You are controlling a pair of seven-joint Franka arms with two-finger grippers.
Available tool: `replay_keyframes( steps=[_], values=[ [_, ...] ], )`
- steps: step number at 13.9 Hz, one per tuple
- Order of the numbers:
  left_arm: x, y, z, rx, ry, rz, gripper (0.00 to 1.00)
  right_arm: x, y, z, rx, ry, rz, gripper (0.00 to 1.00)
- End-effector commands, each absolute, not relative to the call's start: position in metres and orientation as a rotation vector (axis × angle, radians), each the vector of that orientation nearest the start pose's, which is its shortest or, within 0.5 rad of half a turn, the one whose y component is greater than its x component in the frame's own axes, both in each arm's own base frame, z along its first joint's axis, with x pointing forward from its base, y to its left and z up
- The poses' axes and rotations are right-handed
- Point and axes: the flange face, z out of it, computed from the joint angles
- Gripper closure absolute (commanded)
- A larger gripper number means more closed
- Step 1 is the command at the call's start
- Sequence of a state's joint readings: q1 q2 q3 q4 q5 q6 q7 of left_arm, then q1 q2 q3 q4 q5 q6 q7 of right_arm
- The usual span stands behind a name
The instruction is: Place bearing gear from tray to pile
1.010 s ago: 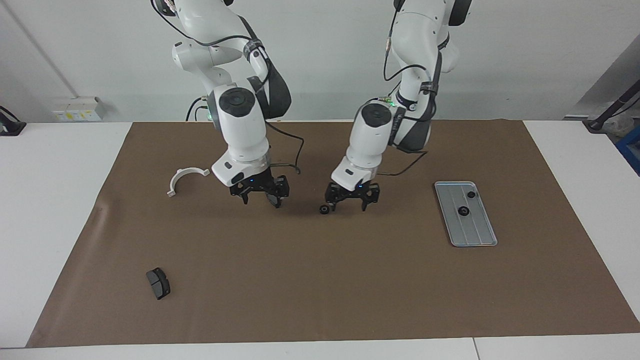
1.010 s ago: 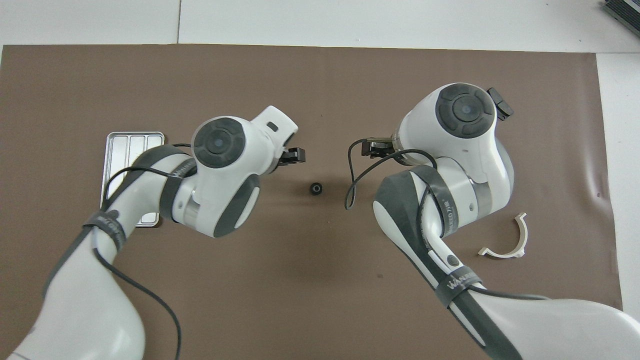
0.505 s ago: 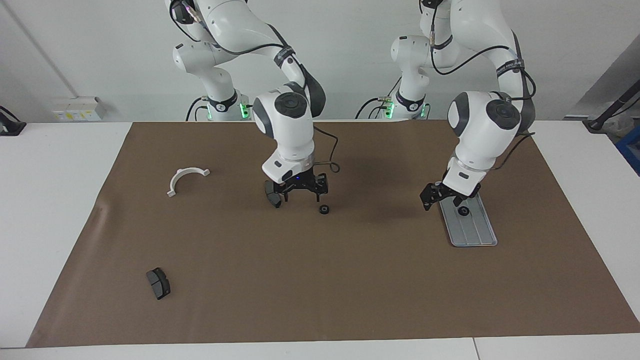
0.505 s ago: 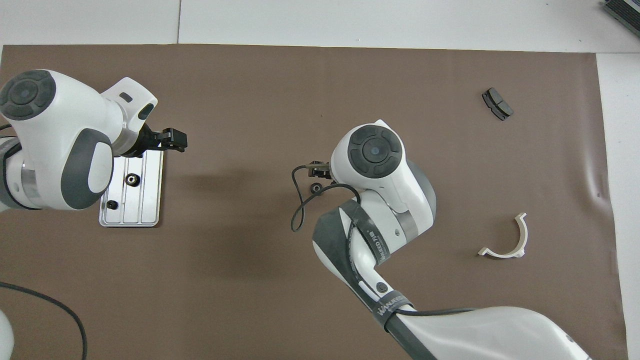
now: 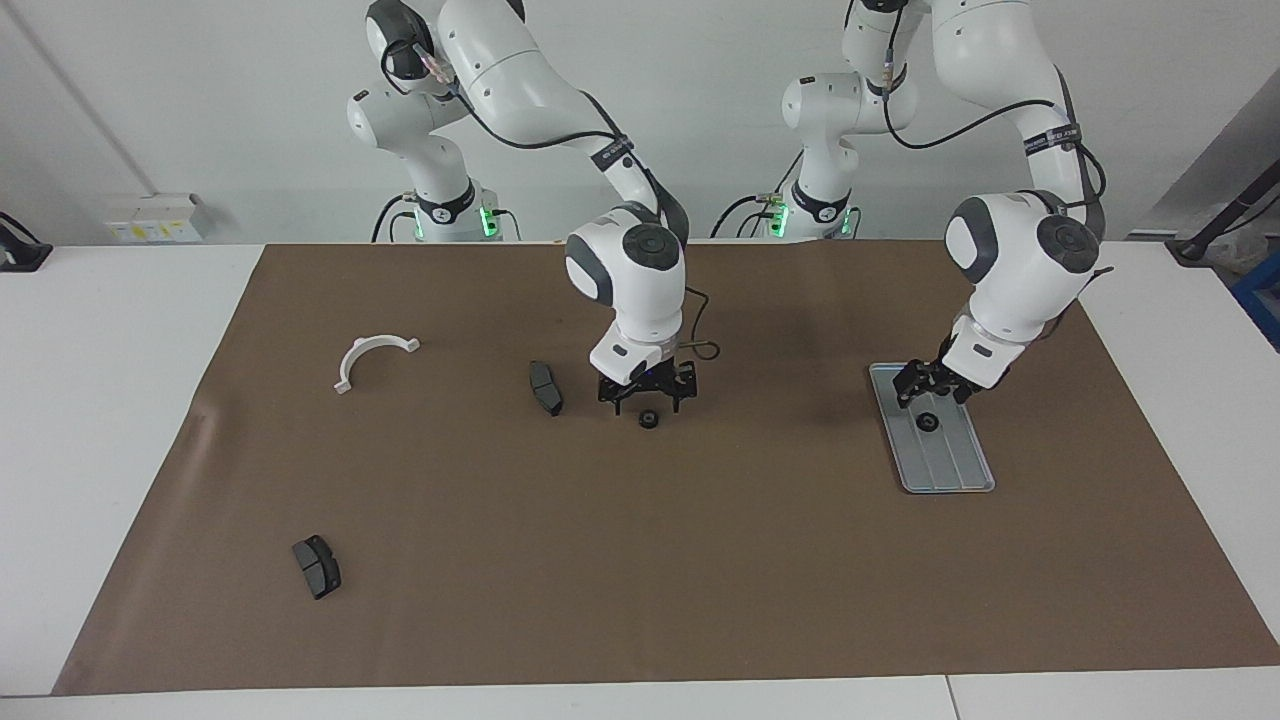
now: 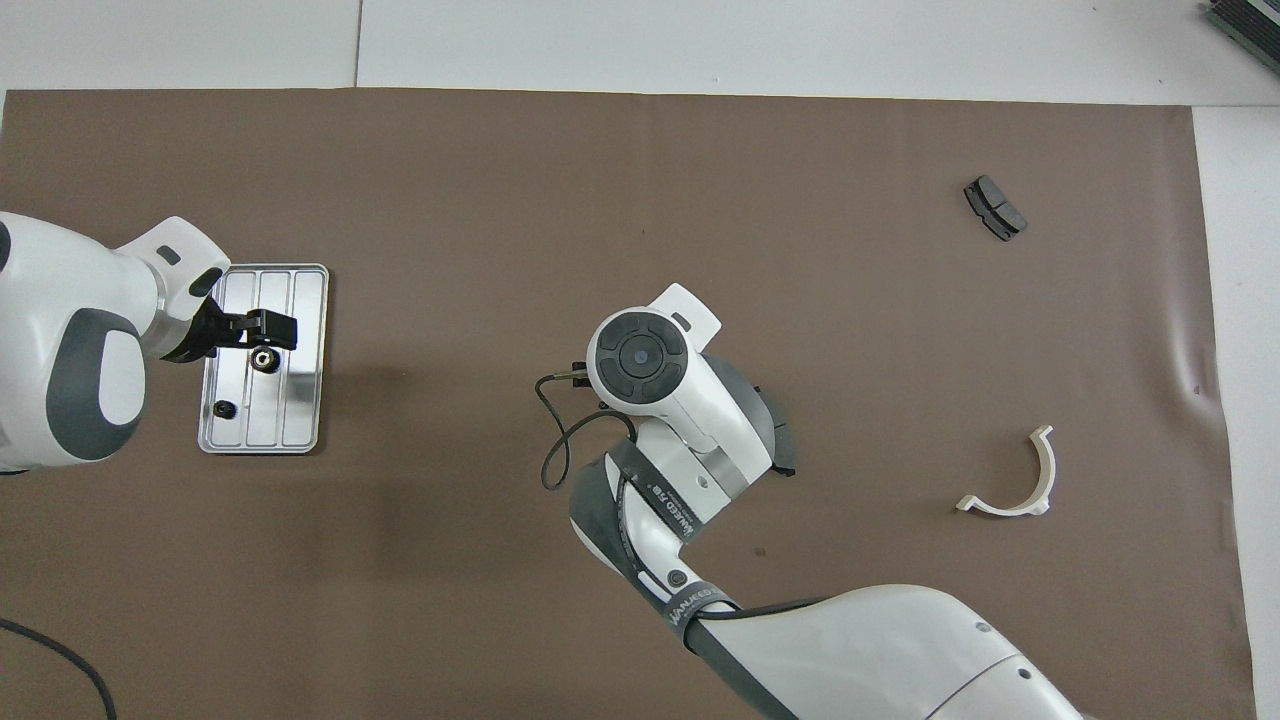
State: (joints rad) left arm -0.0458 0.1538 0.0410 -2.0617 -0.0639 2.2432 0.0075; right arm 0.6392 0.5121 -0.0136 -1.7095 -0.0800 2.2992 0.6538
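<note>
The grey-blue tray [image 5: 950,470] lies toward the left arm's end of the mat and also shows in the overhead view [image 6: 300,400]. Two small black gears [image 6: 264,360] [image 6: 226,408] lie in it. My left gripper [image 5: 928,397] hangs open and empty just over the tray, above the gear farther from the robots [image 5: 926,422]. A third gear [image 5: 649,419] lies on the mat's middle. My right gripper [image 5: 645,403] is open and empty directly over it. A dark brake pad [image 5: 546,387] lies beside that gear, toward the right arm's end.
A white half-ring bracket [image 5: 372,357] lies toward the right arm's end. A second brake pad [image 5: 316,566] lies farther from the robots at that end. A brown mat [image 5: 640,580] covers the white table.
The right gripper has moved over the middle gear. The left gripper has swung from the middle to over the tray.
</note>
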Motion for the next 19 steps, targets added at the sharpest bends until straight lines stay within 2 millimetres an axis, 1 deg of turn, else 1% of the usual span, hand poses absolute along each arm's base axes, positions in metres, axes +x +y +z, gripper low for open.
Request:
replay_keyframes(
  steps=[1,3,4,6,7,8,9,10,13,15,18,19],
  values=[
    [0.562,-0.006,0.358,-3.193,-0.032,-0.101,0.00,0.553,0.399,0.299,-3.150,-0.078,-0.215,0.00],
    [0.563,0.007,0.350,-3.188,-0.066,-0.134,0.00,0.552,0.397,0.294,-3.143,-0.083,-0.229,0.00],
    [0.560,0.008,0.342,-3.185,-0.071,-0.151,0.00,0.551,0.398,0.293,-3.141,-0.088,-0.230,0.00],
    [0.555,0.011,0.326,-3.181,-0.085,-0.156,0.01,0.548,0.396,0.285,-3.134,-0.094,-0.237,0.08],
    [0.553,0.011,0.320,-3.180,-0.086,-0.153,0.05,0.546,0.395,0.281,-3.133,-0.098,-0.236,0.11],
    [0.553,0.011,0.315,-3.180,-0.089,-0.153,0.09,0.544,0.394,0.279,-3.136,-0.113,-0.230,0.17],
    [0.552,0.011,0.310,-3.179,-0.090,-0.151,0.10,0.545,0.393,0.279,-3.138,-0.116,-0.229,0.21],
    [0.552,0.011,0.307,-3.178,-0.091,-0.153,0.14,0.544,0.393,0.278,-3.141,-0.118,-0.223,0.22],
    [0.552,0.011,0.301,-3.178,-0.096,-0.145,0.25,0.541,0.394,0.281,-3.159,-0.122,-0.192,0.22],
    [0.552,0.011,0.298,-3.178,-0.096,-0.138,0.34,0.539,0.395,0.281,-3.168,-0.126,-0.178,0.22],
    [0.554,0.012,0.294,-3.175,-0.102,-0.157,0.43,0.538,0.395,0.281,-3.177,-0.127,-0.161,0.22],
    [0.554,0.012,0.292,-3.174,-0.103,-0.162,0.46,0.537,0.397,0.282,-3.175,-0.132,-0.163,0.24]
  ],
)
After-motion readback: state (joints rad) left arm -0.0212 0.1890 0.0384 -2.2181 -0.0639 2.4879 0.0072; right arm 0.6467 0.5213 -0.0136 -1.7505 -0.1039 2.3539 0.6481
